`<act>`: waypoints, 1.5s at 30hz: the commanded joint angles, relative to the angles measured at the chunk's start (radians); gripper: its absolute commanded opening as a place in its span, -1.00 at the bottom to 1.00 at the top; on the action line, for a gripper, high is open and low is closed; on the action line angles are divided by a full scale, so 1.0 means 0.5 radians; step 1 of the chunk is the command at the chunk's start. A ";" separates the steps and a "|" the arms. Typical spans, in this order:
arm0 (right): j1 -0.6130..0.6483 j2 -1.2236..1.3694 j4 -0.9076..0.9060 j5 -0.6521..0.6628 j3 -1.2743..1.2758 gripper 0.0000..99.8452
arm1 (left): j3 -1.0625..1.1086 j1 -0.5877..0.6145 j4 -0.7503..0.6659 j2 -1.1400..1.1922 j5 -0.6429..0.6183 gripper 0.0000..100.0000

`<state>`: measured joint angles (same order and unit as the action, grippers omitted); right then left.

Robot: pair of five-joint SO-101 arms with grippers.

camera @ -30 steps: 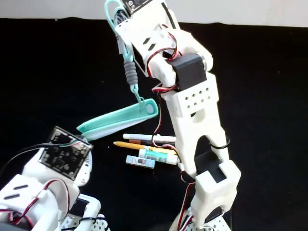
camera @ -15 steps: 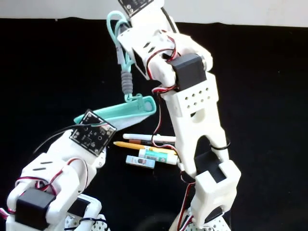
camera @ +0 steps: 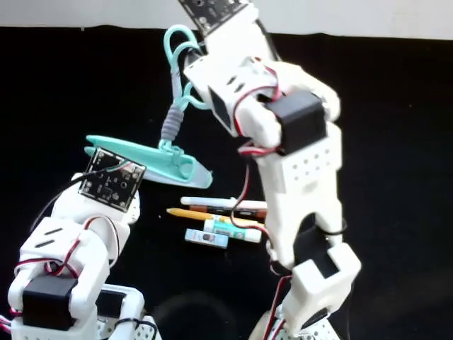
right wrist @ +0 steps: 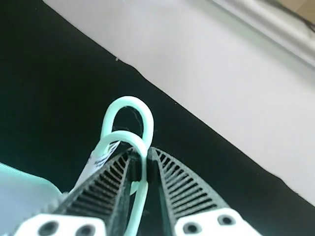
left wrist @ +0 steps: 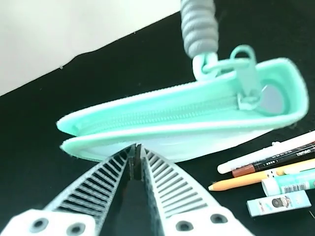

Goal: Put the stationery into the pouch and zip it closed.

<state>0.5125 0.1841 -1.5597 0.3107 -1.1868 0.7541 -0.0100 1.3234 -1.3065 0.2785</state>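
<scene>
The right gripper (right wrist: 142,156) was clamped tight on the pouch's green strap (right wrist: 129,100). It held the pouch (camera: 152,159) up above the black table (camera: 396,106). The left gripper (left wrist: 135,148) was close to the pouch's left end. The pens (camera: 219,212) lay on the table below, a bit nearer.

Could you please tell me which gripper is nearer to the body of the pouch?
Left. The left gripper is close to the pouch itself, at the end away from the zipper pull. The right gripper is shut on the strap loop, up above the pouch.
</scene>
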 commanded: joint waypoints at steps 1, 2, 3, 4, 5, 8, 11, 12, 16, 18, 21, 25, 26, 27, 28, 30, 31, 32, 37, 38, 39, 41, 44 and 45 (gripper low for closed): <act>-0.011 -0.167 -0.057 0.012 -0.069 -0.98 | 0.109 0.029 -0.157 -0.002 0.012 -0.99; -0.011 -0.198 -0.063 0.012 -0.069 -0.98 | 0.149 0.032 -0.196 -0.002 0.009 -0.99; -0.011 -0.232 -0.063 0.012 -0.069 -0.98 | 0.186 0.032 -0.236 -0.002 0.009 -0.99; -0.011 -0.269 -0.063 0.012 -0.069 -0.98 | 0.210 0.038 -0.273 -0.002 0.009 -0.99; -0.011 -0.308 -0.063 0.012 -0.069 -0.98 | 0.226 0.063 -0.307 -0.002 0.009 -0.99; -0.011 -0.434 -0.063 0.012 -0.063 -0.98 | 0.238 0.143 -0.417 -0.002 0.000 -0.99; 0.048 -0.548 -0.063 0.012 -0.051 -0.98 | 0.241 0.158 -0.466 -0.002 -0.003 -0.99; 0.078 -0.575 -0.063 0.012 -0.051 -0.98 | 0.241 0.158 -0.466 -0.002 -0.003 -0.99; 0.192 -0.671 -0.063 0.012 -0.051 -0.98 | 0.287 0.161 -0.537 -0.002 -0.003 -0.99; 0.226 -0.689 -0.066 0.012 -0.051 -0.98 | 0.364 0.164 -0.608 -0.002 -0.003 -0.99; 0.235 -0.701 -0.066 0.012 -0.051 -0.98 | 0.474 0.164 -0.746 -0.002 -0.003 -0.99; 0.259 -0.704 -0.063 0.012 -0.066 -0.98 | 0.554 0.244 -0.896 0.002 -0.006 -0.99; 0.265 -0.707 -0.054 0.012 -0.066 -0.98 | 0.560 0.259 -0.914 0.002 -0.006 -0.99; 0.284 -0.707 -0.051 0.012 -0.066 -0.98 | 0.560 0.272 -0.921 0.011 -0.006 -0.99; 0.302 -0.707 -0.051 0.012 -0.069 -0.98 | 0.554 0.278 -0.921 0.032 -0.006 -0.99; 0.333 -0.710 -0.044 0.012 -0.072 -0.98 | 0.548 0.281 -0.927 0.087 -0.006 -0.99; 0.348 -0.710 -0.044 0.012 -0.084 -0.98 | 0.548 0.281 -0.945 0.121 -0.006 -0.99; 0.367 -0.710 -0.044 0.012 -0.124 -0.98 | 0.551 0.284 -0.967 0.152 -0.006 -0.99; 0.456 -0.710 -0.063 0.012 -0.388 -0.98 | 0.548 0.284 -1.092 0.330 -0.006 -0.99; 0.471 -0.710 -0.063 0.012 -0.428 -0.98 | 0.548 0.284 -1.123 0.373 -0.006 -0.99; 0.477 -0.710 -0.063 0.012 -0.456 -0.98 | 0.548 0.284 -1.154 0.416 -0.006 -0.99; 0.477 -0.710 -0.063 -0.028 -0.474 -0.98 | 0.548 0.284 -1.227 0.499 -0.006 -0.99; 0.477 -0.710 -0.060 -0.080 -0.474 -0.98 | 0.529 0.284 -1.341 0.618 -0.123 -0.99; 0.477 -0.707 -0.057 -0.077 -0.474 -0.98 | 0.505 0.284 -1.363 0.661 -0.187 -0.99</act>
<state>0.7380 -0.1458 -1.5888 0.2908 -1.4062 1.0395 0.1174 0.6958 -1.0211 0.2509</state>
